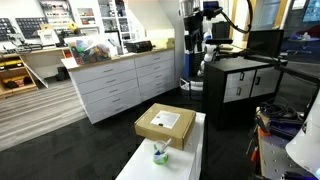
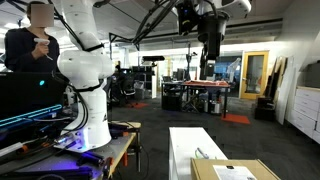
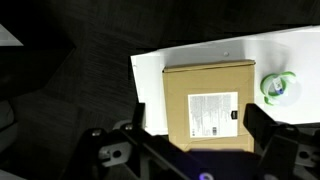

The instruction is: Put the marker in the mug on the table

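Note:
The small white mug (image 3: pixel 280 87) with a green-blue tint stands on the long white table (image 3: pixel 200 55), beside a flat brown cardboard box (image 3: pixel 210 105). The mug also shows in an exterior view (image 1: pixel 160 153), near the table's (image 1: pixel 140 165) front end. I can make out a marker in the mug. My gripper (image 3: pixel 197 130) is open and empty, high above the box, with the mug off to one side. It hangs well above the table in both exterior views (image 1: pixel 205 18) (image 2: pixel 210 45).
The cardboard box (image 1: pixel 165 123) takes up much of the table's width. A white drawer cabinet with a wooden top (image 1: pixel 120 80) and a black-and-white cabinet (image 1: pixel 240 85) stand beyond the table. A person (image 2: pixel 35 45) stands behind the robot's white base (image 2: pixel 85 80).

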